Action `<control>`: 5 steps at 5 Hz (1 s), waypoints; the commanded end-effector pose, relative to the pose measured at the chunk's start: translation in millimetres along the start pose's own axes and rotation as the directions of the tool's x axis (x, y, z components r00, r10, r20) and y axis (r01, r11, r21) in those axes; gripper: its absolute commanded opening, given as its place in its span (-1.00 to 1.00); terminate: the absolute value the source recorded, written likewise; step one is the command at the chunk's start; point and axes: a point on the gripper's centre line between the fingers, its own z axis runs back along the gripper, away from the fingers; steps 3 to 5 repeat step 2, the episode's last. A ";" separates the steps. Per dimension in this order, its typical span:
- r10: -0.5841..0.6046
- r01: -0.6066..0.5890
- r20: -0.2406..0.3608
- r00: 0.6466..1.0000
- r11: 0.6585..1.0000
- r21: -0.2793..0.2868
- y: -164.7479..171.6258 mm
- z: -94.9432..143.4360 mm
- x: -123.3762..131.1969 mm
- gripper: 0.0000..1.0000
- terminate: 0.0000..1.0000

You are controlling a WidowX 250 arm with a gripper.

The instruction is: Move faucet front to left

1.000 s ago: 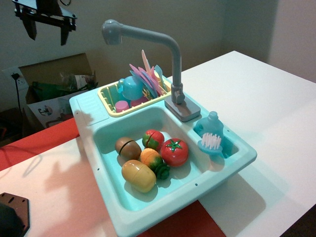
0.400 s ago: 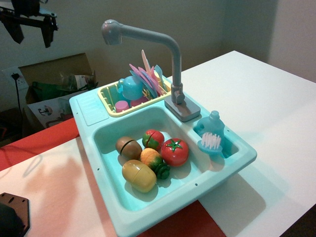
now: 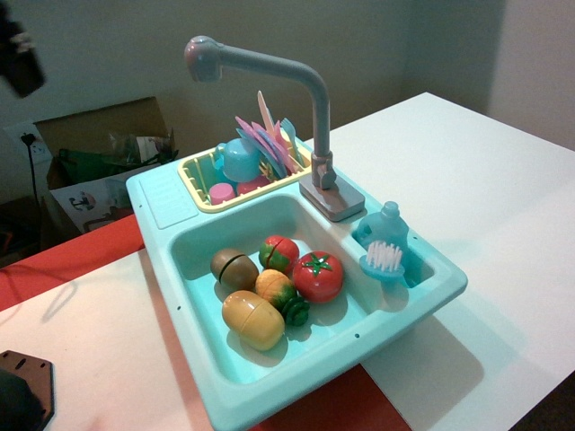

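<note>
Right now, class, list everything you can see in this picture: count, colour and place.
faucet: 1, grey, upright at sink's back rim
sink: 1, turquoise, on table
toy foods: 5, mixed colours, in basin
dish rack: 1, yellow, behind basin, holding cups and plates
soap bottle: 1, blue, right compartment
brush: 1, blue with white bristles, beside bottle
table: 1, white
gripper: 1, dark, blurred, top-left corner
</note>
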 end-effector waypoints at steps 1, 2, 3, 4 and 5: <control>-0.124 0.124 0.047 0.991 0.992 0.006 -41.6 12.5 -56.2 1.00 -1.00; -0.244 0.245 0.038 0.969 0.969 -0.028 -77.7 16.9 -90.4 1.00 1.00; -0.244 0.245 0.038 0.969 0.969 -0.028 -77.7 16.9 -90.4 1.00 1.00; -0.244 0.245 0.038 0.969 0.969 -0.028 -77.7 16.9 -90.4 1.00 1.00; -0.244 0.245 0.038 0.969 0.969 -0.028 -77.7 16.9 -90.4 1.00 1.00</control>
